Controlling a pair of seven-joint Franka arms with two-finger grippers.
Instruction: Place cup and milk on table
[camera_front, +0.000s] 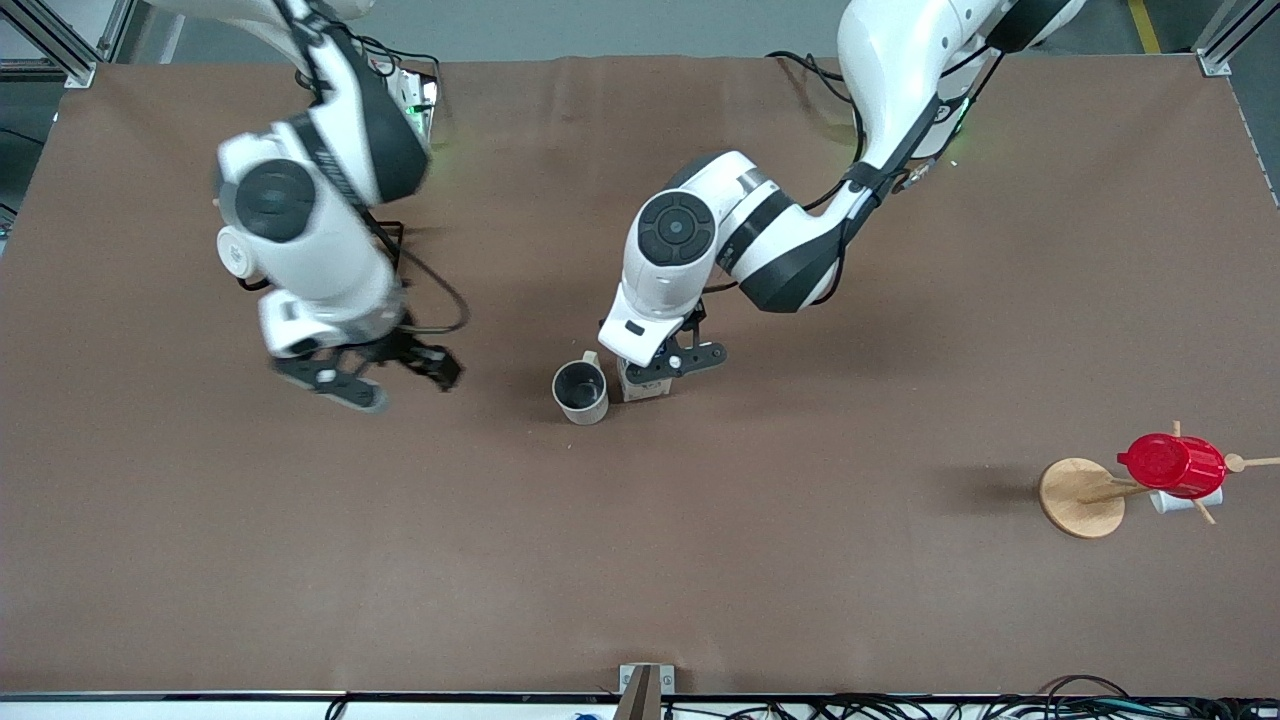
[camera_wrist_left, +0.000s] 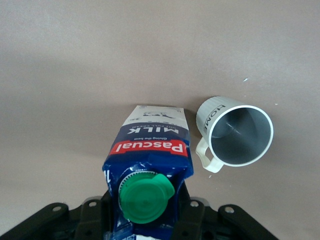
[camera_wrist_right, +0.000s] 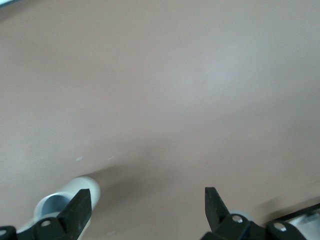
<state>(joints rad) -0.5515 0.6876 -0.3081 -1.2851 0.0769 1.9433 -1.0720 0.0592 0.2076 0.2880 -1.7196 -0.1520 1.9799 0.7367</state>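
Note:
The cream-beige cup (camera_front: 580, 392) stands upright on the brown table (camera_front: 800, 560) near its middle, dark inside showing. The milk (camera_front: 643, 386) stands right beside it, toward the left arm's end. My left gripper (camera_front: 657, 368) comes down over the milk and is shut on its top. In the left wrist view the milk (camera_wrist_left: 150, 150) with its green cap sits between the fingers (camera_wrist_left: 196, 212), with the cup (camera_wrist_left: 240, 132) a small gap away. My right gripper (camera_front: 385, 377) is open and empty over the table, beside the cup toward the right arm's end. In the right wrist view (camera_wrist_right: 146, 205) the cup's side and open mouth show.
A wooden mug tree (camera_front: 1080, 497) stands near the left arm's end, nearer the front camera. It holds a red cup (camera_front: 1172, 465) and a white mug (camera_front: 1185, 502). A small mount (camera_front: 642, 688) sits at the table's front edge.

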